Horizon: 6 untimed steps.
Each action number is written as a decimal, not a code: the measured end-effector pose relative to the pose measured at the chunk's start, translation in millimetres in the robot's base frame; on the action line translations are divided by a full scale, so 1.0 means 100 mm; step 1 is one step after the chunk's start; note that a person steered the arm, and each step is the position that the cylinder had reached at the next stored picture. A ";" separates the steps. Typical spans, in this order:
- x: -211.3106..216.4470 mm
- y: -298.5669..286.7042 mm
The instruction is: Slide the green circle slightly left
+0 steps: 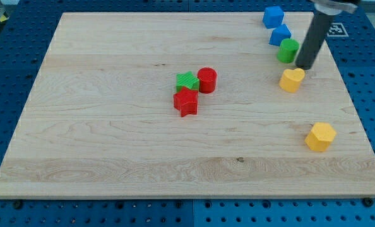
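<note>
The green circle (pixel 288 50) stands near the board's top right, just below two blue blocks. My tip (pixel 303 66) is down on the board just to the right of the green circle and slightly below it, very close or touching. The rod rises toward the view's top right. The yellow heart (pixel 292 80) lies just below my tip.
A blue cube (pixel 273 16) and a second blue block (pixel 279 34) sit above the green circle. A red circle (pixel 207 80), a green star (pixel 187 81) and a red star (pixel 185 101) cluster at the middle. A yellow hexagon (pixel 320 136) lies at the lower right.
</note>
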<state>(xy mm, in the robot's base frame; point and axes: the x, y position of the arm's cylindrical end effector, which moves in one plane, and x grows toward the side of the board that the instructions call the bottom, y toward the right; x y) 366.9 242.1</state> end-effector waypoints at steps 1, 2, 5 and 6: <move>-0.11 0.23; -0.31 0.23; -0.33 -0.66; -0.36 -0.94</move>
